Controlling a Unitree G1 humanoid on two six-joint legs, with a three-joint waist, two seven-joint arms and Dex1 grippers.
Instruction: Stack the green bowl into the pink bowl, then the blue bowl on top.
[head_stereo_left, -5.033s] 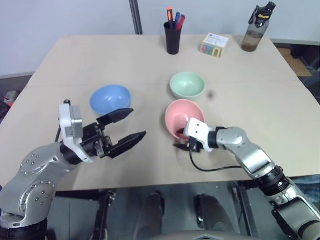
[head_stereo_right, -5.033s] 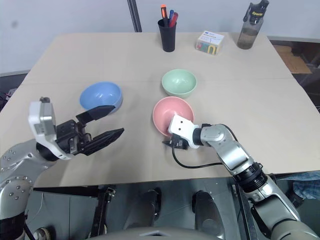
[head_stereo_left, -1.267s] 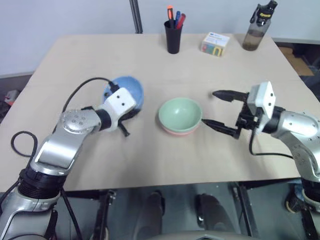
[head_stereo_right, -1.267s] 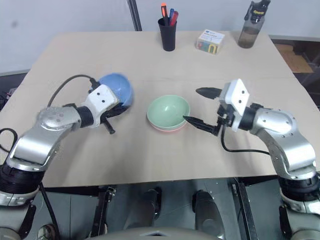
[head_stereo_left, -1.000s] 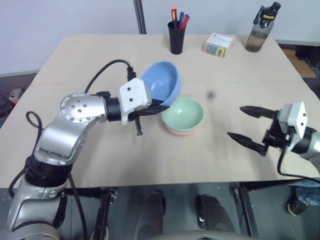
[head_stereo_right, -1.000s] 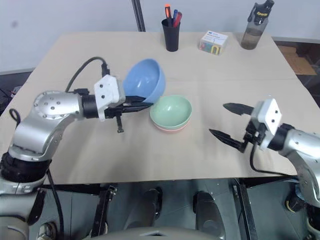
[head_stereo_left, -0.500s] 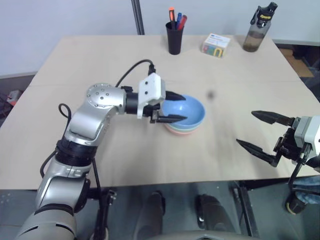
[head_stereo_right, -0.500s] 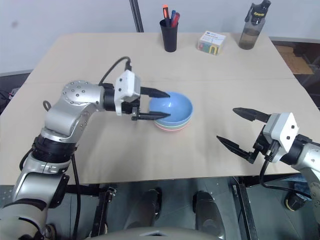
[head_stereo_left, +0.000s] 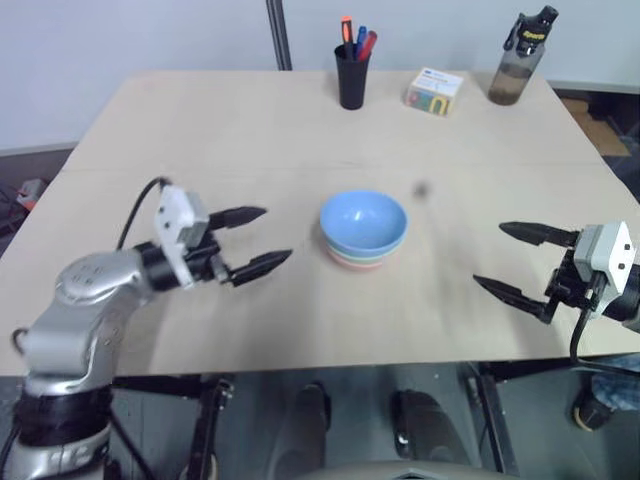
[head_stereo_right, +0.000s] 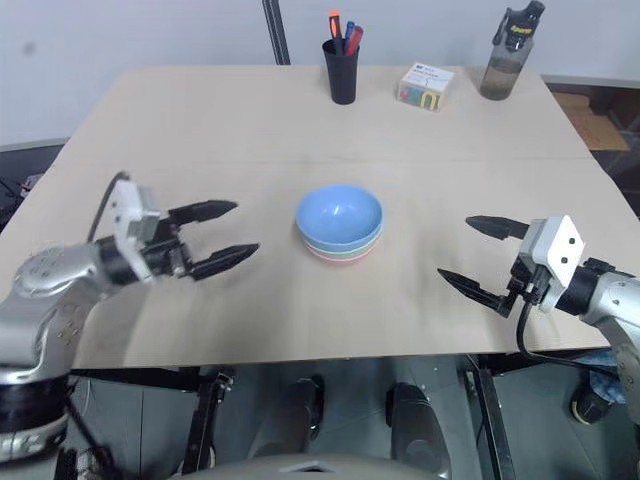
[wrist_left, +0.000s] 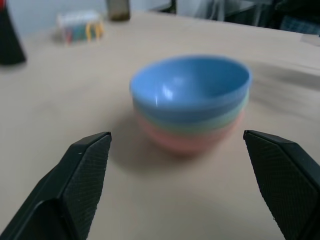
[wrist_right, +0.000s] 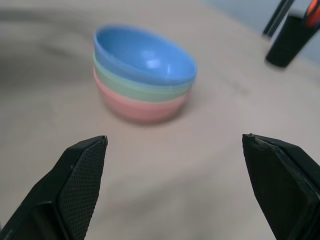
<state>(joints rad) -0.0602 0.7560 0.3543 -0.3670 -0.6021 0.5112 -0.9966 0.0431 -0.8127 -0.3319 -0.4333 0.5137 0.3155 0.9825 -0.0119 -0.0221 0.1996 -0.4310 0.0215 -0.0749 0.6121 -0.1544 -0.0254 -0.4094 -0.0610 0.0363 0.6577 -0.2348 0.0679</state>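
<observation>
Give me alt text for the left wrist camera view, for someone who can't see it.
Three bowls stand nested on a tan table: the blue bowl on top, the green bowl under it, the pink bowl at the bottom. The left gripper faces the stack with jaws wide open, touching nothing.

Head views look down; wrist views face the stacked bowls (wrist_left: 190, 102) closely.

Blue bowl (wrist_left: 192, 82) glossy smooth plastic; table (head_stereo_left: 250, 130) matt wood-look.

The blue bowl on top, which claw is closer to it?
Left. The left claw is open beside the blue bowl, apart from it. The right claw is farther off on the other side.
</observation>
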